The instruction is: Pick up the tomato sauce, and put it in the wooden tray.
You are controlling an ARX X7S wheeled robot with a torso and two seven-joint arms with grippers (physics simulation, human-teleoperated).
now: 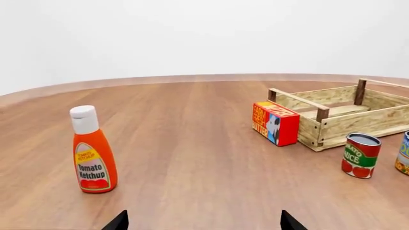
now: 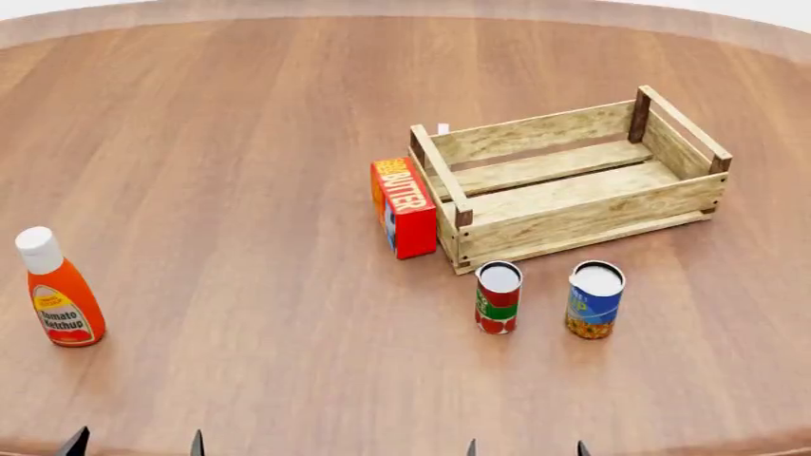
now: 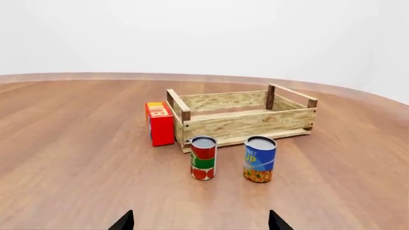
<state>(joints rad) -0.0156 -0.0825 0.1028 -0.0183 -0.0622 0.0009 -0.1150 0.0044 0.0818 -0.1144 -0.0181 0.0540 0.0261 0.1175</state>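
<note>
The tomato sauce can (image 2: 499, 297), red and green with a silver-white top, stands upright on the table just in front of the wooden tray (image 2: 576, 218). It also shows in the right wrist view (image 3: 203, 157) and the left wrist view (image 1: 361, 155). The tray (image 3: 246, 123) of pale slats holds nothing that I can see. My right gripper (image 3: 199, 221) is open and empty, well short of the can; only its fingertips show (image 2: 525, 448). My left gripper (image 1: 203, 221) is open and empty near the table's front edge (image 2: 133, 444).
A blue-and-yellow can (image 2: 594, 299) stands right of the tomato sauce. A red butter box (image 2: 403, 207) stands against the tray's left end. An orange ketchup bottle (image 2: 56, 289) stands far left. The round wooden table (image 2: 228, 142) spreads all around.
</note>
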